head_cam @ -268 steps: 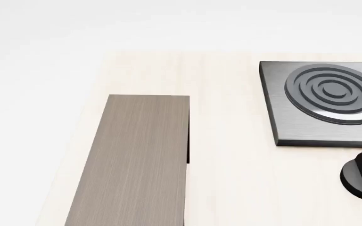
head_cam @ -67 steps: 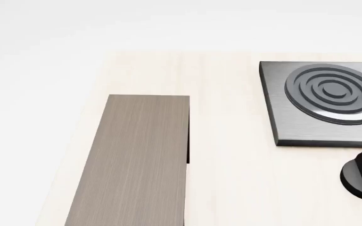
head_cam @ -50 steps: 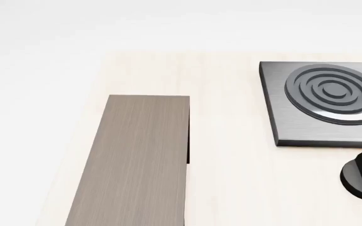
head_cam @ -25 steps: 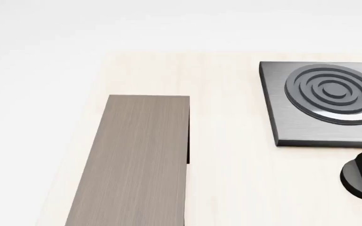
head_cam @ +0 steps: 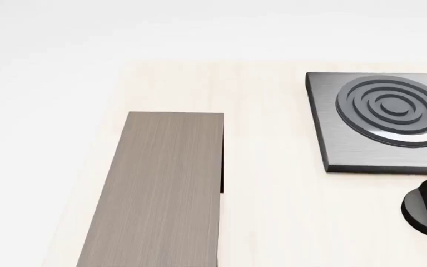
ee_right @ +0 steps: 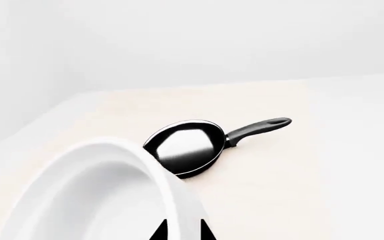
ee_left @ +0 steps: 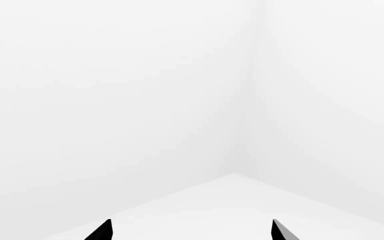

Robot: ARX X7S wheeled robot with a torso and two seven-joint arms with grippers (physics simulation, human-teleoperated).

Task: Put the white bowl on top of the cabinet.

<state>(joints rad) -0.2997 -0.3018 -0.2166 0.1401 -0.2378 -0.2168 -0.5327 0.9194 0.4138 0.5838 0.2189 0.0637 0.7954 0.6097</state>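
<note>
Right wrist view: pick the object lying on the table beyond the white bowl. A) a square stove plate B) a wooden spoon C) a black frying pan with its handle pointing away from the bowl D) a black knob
C: past the white bowl rim, a black frying pan lies on the pale table, its handle extending away from the bowl.

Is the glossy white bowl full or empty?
Empty, as far as shown: the glossy white bowl shows only bare white inside; its bottom is cut off in the right wrist view.
</note>
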